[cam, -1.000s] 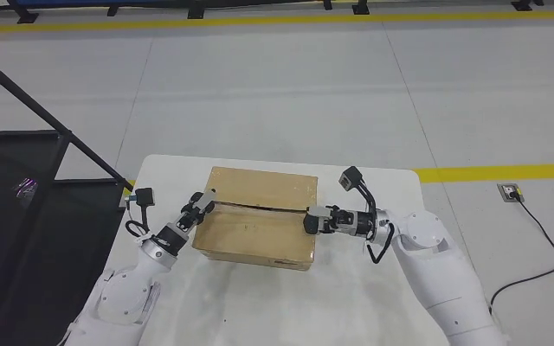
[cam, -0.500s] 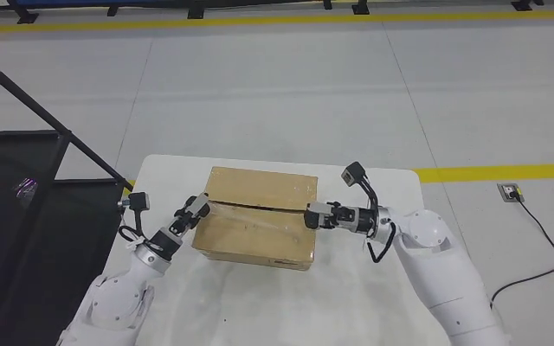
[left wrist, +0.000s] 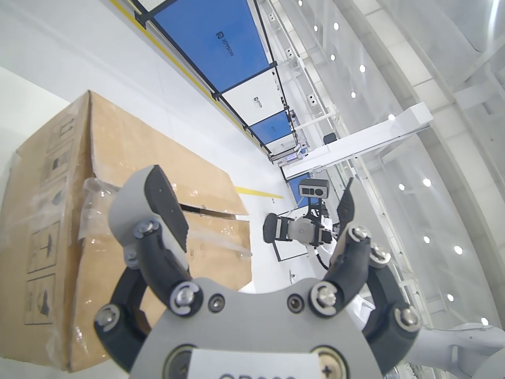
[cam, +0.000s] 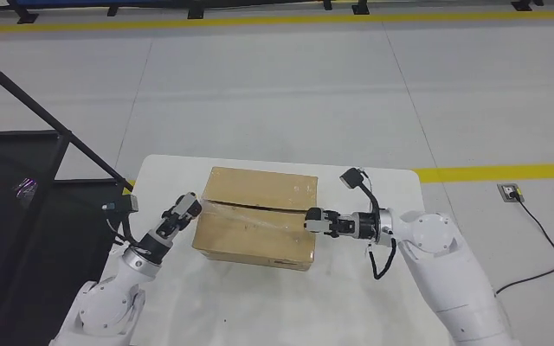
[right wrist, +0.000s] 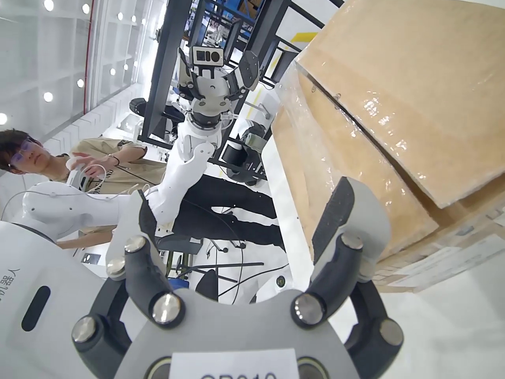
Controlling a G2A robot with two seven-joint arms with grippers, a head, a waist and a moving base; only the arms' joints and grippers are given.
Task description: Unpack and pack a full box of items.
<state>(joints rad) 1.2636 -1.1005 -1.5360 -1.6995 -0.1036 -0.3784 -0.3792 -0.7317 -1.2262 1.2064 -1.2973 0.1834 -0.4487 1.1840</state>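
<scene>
A closed brown cardboard box (cam: 255, 216) sits in the middle of the white table (cam: 346, 294), its top flaps folded down but unsealed, with clear tape loose across the front one. My left gripper (cam: 184, 208) hangs open just off the box's left end, clear of it; its own view has the left gripper (left wrist: 256, 207) with the box (left wrist: 59, 199) beside one finger. My right gripper (cam: 310, 221) is open at the box's right end, level with the seam. In its own view the right gripper (right wrist: 244, 214) has one finger in front of the box (right wrist: 394, 80) side.
A black metal frame (cam: 52, 138) and dark panel stand off the table's left side. The table has bare surface in front of the box and to its right. A yellow floor line (cam: 485, 173) runs behind the table.
My left gripper has drawn back a little from the box's left end, towards the table's left edge. The right gripper has stayed at the box's right end.
</scene>
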